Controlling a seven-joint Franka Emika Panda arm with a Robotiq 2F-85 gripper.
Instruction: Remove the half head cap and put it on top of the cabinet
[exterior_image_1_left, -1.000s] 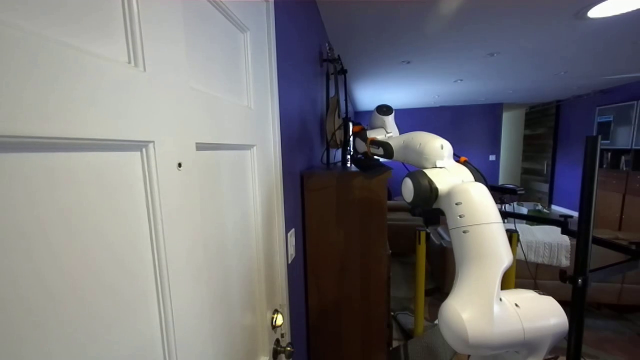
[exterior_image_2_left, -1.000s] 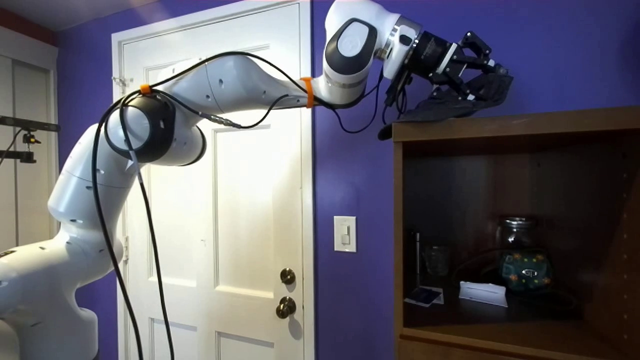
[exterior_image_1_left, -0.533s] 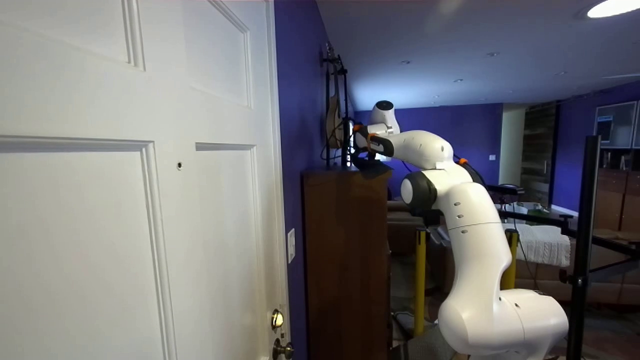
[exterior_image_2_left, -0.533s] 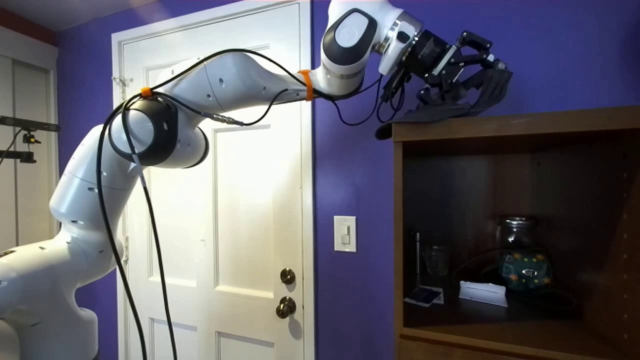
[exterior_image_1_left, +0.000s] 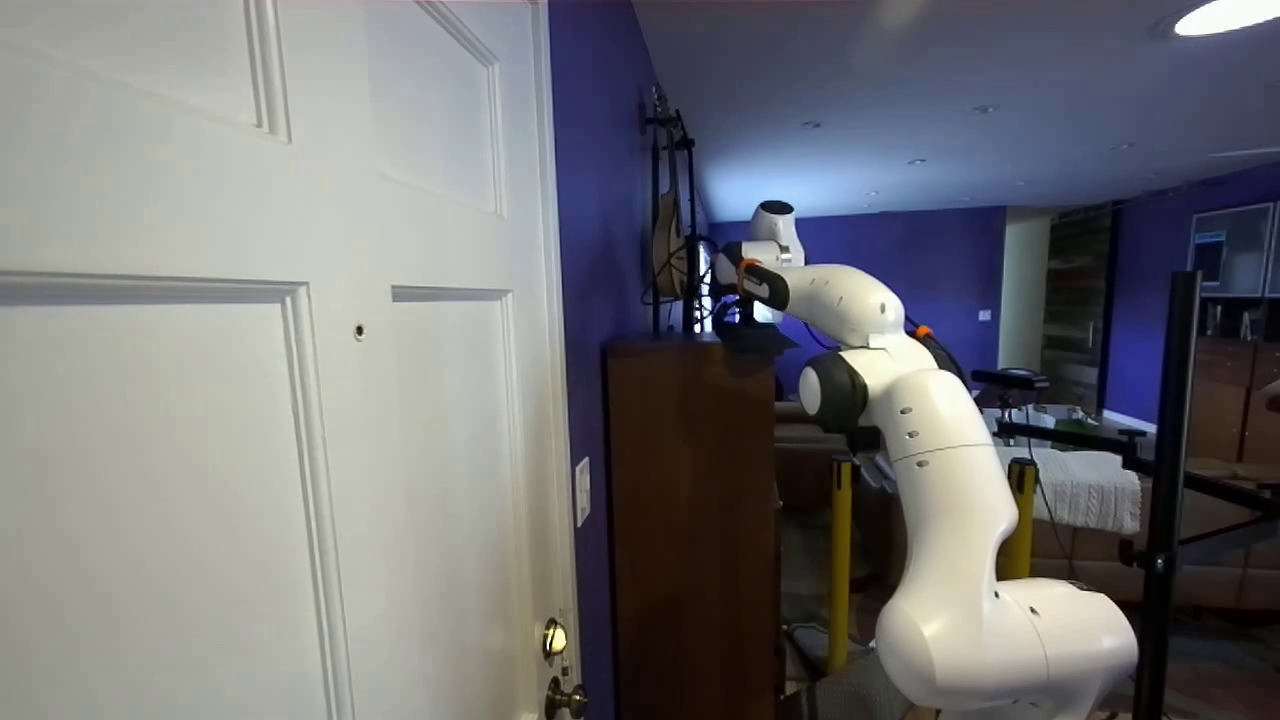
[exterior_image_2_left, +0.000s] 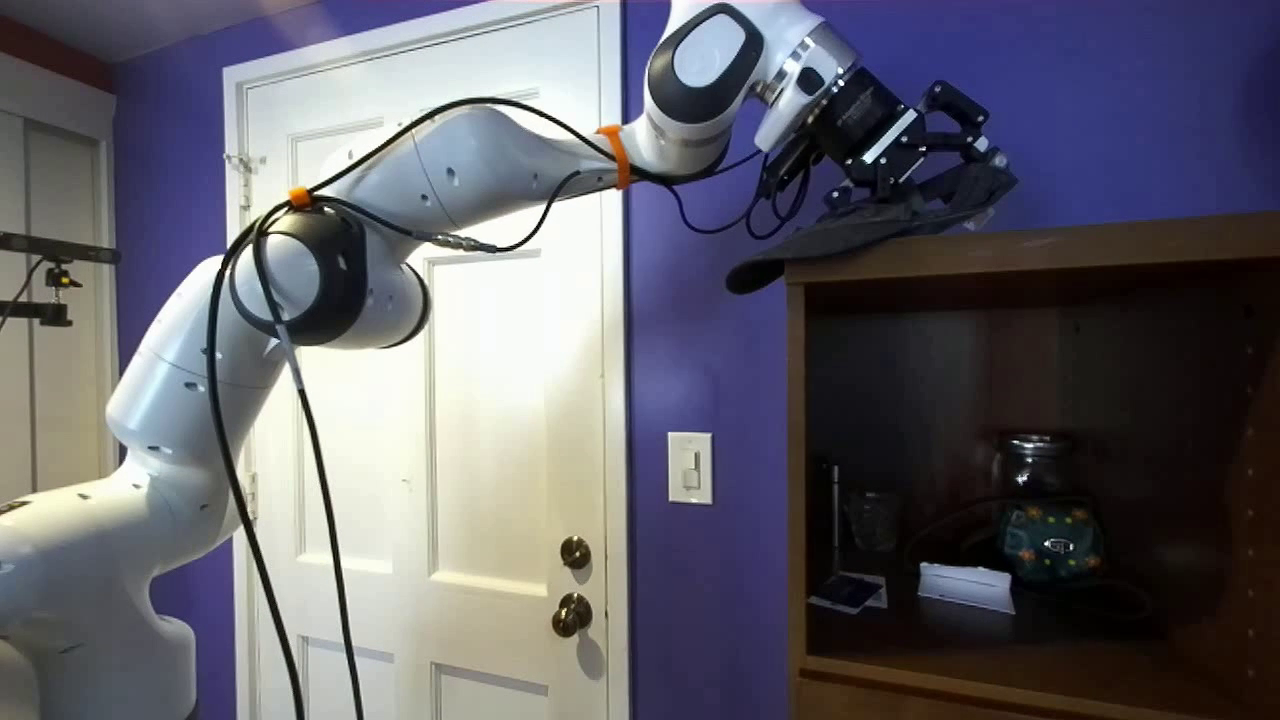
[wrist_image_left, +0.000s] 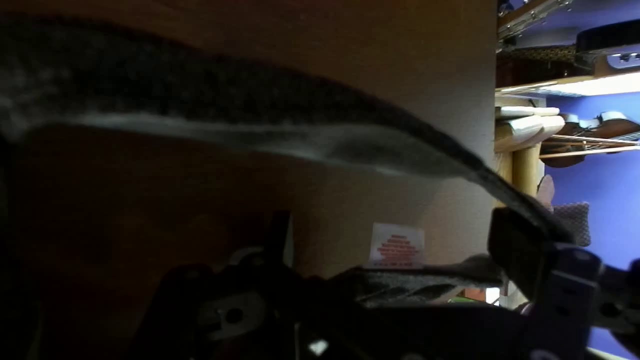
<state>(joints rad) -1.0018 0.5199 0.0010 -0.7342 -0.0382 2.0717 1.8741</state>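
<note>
The dark grey, curve-brimmed fabric half head cap (exterior_image_2_left: 850, 235) is at the top of the tall dark brown wooden cabinet (exterior_image_1_left: 690, 520), under the black 2-fingered gripper (exterior_image_2_left: 940, 180). In an exterior view its brim slants down past the left edge of the cabinet top, and its band tilts up on the right, apart from the wood. The fingers (wrist_image_left: 522, 245) stand wide apart; in the wrist view the right fingertip meets the cap's edge, while contact at the left is too dark to tell. A small white, red-printed label (wrist_image_left: 396, 246) shows there between 2 stretches of the cap's cloth.

The white jointed robot arm (exterior_image_2_left: 480, 165) reaches in from the left in an exterior view, in front of the white panelled door (exterior_image_2_left: 500, 400). A white light switch (exterior_image_2_left: 690, 467) sits right of the door on the purple wall (exterior_image_2_left: 730, 370). Inside the cabinet, a clear glass, metal-lidded jar (exterior_image_2_left: 1033, 465) stands just beyond a green flowered purse (exterior_image_2_left: 1055, 540), with a folded white card (exterior_image_2_left: 966, 586) nearer and to the left. In an exterior view, 2 yellow posts (exterior_image_1_left: 840, 565) stand right of the cabinet.
</note>
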